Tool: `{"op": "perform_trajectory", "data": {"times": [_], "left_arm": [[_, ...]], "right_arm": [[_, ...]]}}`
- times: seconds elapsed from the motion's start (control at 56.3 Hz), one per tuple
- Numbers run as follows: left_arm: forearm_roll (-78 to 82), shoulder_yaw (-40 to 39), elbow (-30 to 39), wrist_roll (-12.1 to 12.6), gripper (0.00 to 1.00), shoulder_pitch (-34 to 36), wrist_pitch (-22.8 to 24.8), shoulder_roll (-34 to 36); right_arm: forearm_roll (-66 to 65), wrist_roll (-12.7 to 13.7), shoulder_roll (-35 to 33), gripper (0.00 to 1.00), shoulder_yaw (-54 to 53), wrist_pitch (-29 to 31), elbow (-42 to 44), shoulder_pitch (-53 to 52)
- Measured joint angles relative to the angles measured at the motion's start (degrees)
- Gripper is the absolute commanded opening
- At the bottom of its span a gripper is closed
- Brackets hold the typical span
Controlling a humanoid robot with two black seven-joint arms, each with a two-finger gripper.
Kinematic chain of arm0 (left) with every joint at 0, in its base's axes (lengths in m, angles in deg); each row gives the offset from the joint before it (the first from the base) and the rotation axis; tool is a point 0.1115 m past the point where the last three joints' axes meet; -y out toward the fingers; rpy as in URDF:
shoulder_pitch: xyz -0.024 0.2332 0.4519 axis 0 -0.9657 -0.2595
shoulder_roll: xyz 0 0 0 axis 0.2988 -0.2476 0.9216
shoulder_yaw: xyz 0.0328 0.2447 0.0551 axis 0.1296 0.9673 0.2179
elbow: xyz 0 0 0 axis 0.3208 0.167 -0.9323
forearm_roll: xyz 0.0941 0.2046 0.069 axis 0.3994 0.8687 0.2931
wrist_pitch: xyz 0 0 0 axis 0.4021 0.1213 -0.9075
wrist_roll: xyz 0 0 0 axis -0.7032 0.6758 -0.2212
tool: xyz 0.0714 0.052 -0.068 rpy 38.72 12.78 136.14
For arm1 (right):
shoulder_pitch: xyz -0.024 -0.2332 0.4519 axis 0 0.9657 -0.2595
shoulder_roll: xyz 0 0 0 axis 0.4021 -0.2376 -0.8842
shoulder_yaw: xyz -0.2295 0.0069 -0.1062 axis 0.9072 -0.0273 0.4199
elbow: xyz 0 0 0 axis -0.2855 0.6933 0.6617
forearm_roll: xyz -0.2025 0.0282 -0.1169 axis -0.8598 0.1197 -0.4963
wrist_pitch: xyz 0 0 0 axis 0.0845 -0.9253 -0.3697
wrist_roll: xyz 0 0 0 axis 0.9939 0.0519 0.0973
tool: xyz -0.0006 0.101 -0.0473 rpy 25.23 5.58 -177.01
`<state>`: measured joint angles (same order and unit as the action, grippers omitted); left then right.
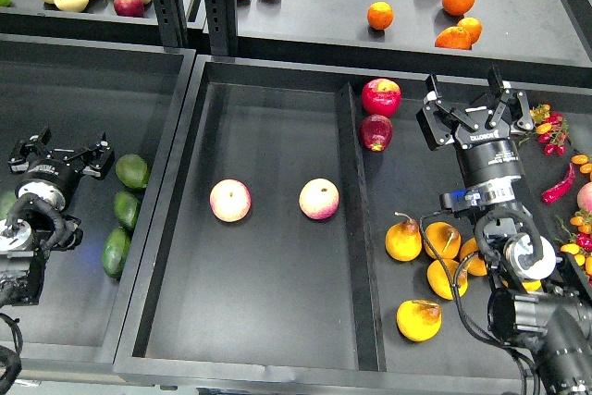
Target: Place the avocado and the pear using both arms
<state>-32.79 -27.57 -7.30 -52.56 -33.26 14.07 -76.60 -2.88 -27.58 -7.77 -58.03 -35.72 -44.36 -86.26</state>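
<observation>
Pear below right fingers, avocado just beside left fingers

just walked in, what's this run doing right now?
Two-arm fruit sort, nothing picked up yet. The left gripper is open and empty, just left of the top avocado in the left bin. The right gripper is open too, above the pears in the right bin, holding nothing. The middle tray holds only two apples.
</observation>
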Motion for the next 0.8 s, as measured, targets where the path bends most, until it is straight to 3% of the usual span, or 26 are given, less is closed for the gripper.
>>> {"op": "perform_trajectory", "data": {"times": [0.408, 0.799], "left_arm": [[0.1, -6.1, 19.3, -0.1, 0.99, -21.1, 0.0, -1.7], [0.6, -8.6, 21.9, -1.8, 0.99, -30.6, 0.0, -2.7]], "right_arm": [[-0.7, -0.7, 0.0, 1.00, -3.3, 0.0, -3.9, 12.2], [-0.9, -0.7, 0.0, 1.00, -3.3, 0.0, -3.2, 19.0]]}}
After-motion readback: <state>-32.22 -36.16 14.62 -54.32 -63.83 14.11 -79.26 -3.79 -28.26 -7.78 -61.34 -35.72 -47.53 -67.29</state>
